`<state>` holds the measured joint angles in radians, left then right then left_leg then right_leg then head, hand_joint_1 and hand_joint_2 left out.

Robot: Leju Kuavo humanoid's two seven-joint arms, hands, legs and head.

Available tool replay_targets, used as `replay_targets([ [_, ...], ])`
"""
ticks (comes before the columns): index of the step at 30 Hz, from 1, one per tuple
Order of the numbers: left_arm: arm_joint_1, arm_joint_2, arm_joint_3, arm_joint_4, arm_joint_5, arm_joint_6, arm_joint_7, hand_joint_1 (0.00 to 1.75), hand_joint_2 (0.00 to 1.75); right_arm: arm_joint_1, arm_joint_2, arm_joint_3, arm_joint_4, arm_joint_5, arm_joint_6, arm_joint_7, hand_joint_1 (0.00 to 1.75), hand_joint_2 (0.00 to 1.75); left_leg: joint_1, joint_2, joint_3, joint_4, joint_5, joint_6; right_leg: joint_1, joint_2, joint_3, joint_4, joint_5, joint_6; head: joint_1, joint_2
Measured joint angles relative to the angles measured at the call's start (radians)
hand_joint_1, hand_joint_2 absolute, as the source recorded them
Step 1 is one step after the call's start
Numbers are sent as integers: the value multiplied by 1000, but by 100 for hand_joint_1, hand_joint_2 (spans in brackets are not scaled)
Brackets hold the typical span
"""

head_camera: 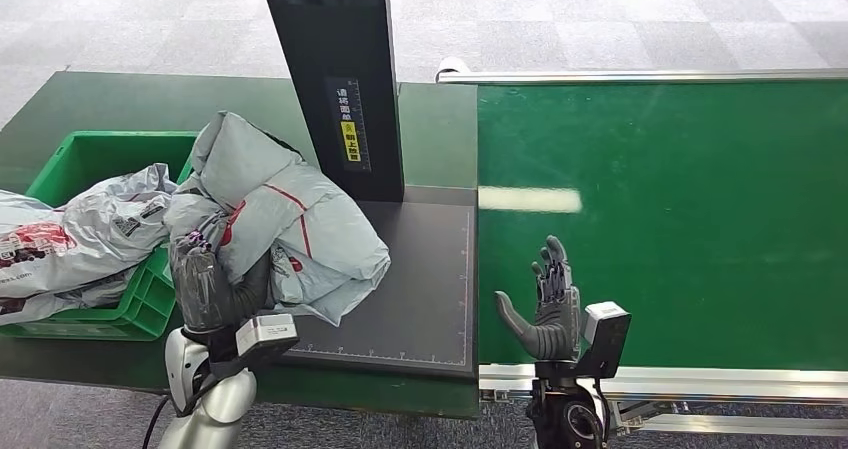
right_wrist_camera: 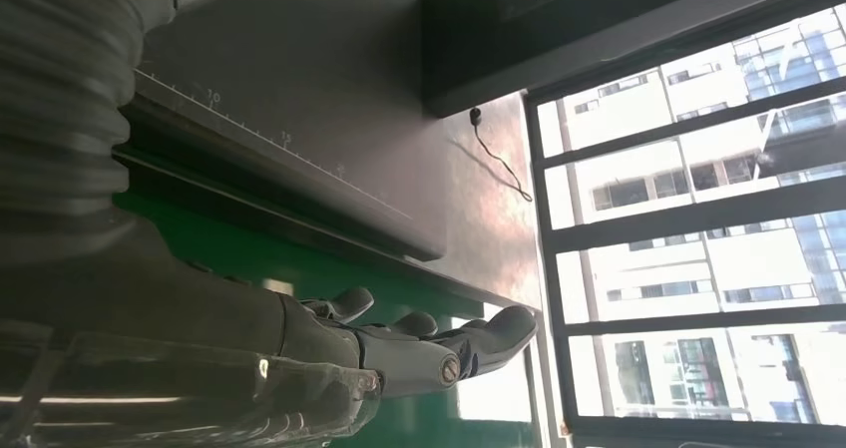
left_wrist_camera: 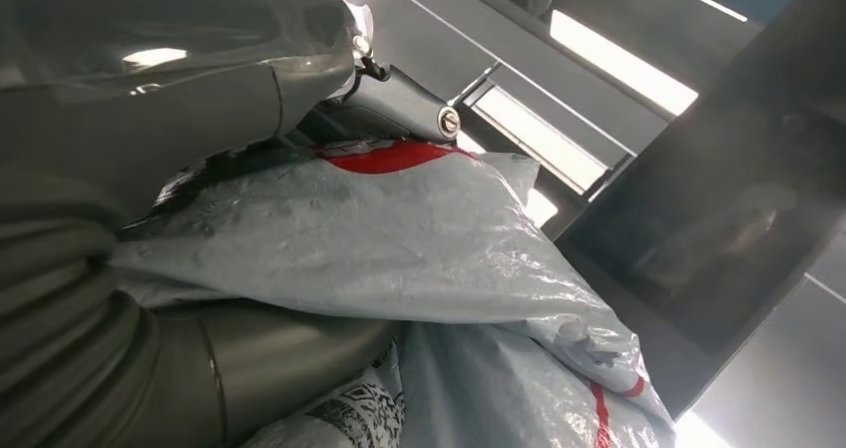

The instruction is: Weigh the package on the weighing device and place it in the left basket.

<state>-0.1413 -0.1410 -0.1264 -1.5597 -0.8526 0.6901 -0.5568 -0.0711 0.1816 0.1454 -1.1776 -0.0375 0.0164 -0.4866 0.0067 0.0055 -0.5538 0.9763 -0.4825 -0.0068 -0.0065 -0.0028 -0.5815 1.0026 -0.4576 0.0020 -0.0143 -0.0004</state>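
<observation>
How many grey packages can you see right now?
2. One package is gripped by the left hand over the weighing device's platform; another package lies in the green basket. More may be hidden underneath it.

1. This looks like a parcel-sorting station in a logistics or warehouse hall.
2. A green conveyor belt (head_camera: 660,219) with a metal frame runs along the right side of the desk (head_camera: 120,104).
3. A flat dark weighing platform (head_camera: 420,289) with ruler marks carries a black scanner post (head_camera: 340,79).
4. A green crate (head_camera: 100,159) at the desk's left edge holds grey mail bags (head_camera: 80,239).
5. The floor is grey carpet tile (head_camera: 600,19); the right wrist view shows large windows (right_wrist_camera: 698,219) facing office buildings.
</observation>
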Motion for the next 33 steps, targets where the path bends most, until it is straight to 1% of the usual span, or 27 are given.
replay_targets([
  [2,-15,0,11,2,-61,0,17,175,175,-2,0,3,5,0,0,-1,0,175,0,0,-1,0,0,0,0,0,-1,0,0,0,0,0],
  [3,-32,1,20,11,-119,0,47,175,175,-4,0,4,8,1,0,-1,0,175,0,0,-1,0,0,0,0,0,-1,0,0,0,0,0],
  [4,-56,5,28,28,-187,0,93,175,175,-6,1,7,11,2,1,-2,0,175,0,0,-1,0,0,0,0,0,-1,0,0,0,0,0],
  [6,-132,25,40,92,-336,-1,225,175,175,-15,4,16,19,10,4,-5,0,175,0,-1,-1,0,1,0,0,0,-1,0,1,0,0,0],
  [8,-229,59,44,186,-433,-2,354,175,175,-26,6,27,29,18,7,-7,0,175,0,0,-1,0,3,-1,0,0,-1,0,2,-2,0,0],
  [9,-277,80,47,235,-455,-3,401,175,175,-32,6,32,34,19,9,-7,0,175,0,1,-1,0,3,-1,0,0,-2,0,3,-2,0,0],
  [13,-457,158,64,436,-505,-30,542,175,175,-46,2,45,51,14,18,-7,0,175,1,1,-1,0,5,-2,1,0,-2,1,3,-3,0,0],
  [16,-596,224,82,614,-539,-55,652,175,175,-55,-4,58,61,5,23,-4,0,175,2,3,-2,0,5,-2,2,2,-3,1,3,-3,0,0],
  [19,-710,285,96,788,-591,-96,751,175,175,-57,-12,67,70,-5,22,-1,0,175,2,5,-2,0,5,-2,2,4,-5,1,4,-3,0,0],
  [21,-757,315,99,874,-621,-117,790,175,175,-57,-18,72,74,-7,19,0,0,175,2,5,-4,0,5,-2,2,4,-6,1,3,-3,0,0],
  [25,-814,351,98,984,-668,-157,863,175,175,-57,-26,79,81,-10,16,0,0,175,2,2,-6,0,5,-2,2,3,-7,1,3,-3,0,0],
  [29,-857,383,99,1054,-689,-249,942,175,175,-57,-29,85,85,-13,18,2,0,175,1,5,-7,0,4,-2,2,4,-8,1,3,-3,0,0],
  [33,-885,418,116,1110,-690,-349,1000,175,175,-59,-29,91,95,-12,26,7,0,175,2,4,-7,0,4,-2,2,4,-9,1,3,-3,0,0],
])
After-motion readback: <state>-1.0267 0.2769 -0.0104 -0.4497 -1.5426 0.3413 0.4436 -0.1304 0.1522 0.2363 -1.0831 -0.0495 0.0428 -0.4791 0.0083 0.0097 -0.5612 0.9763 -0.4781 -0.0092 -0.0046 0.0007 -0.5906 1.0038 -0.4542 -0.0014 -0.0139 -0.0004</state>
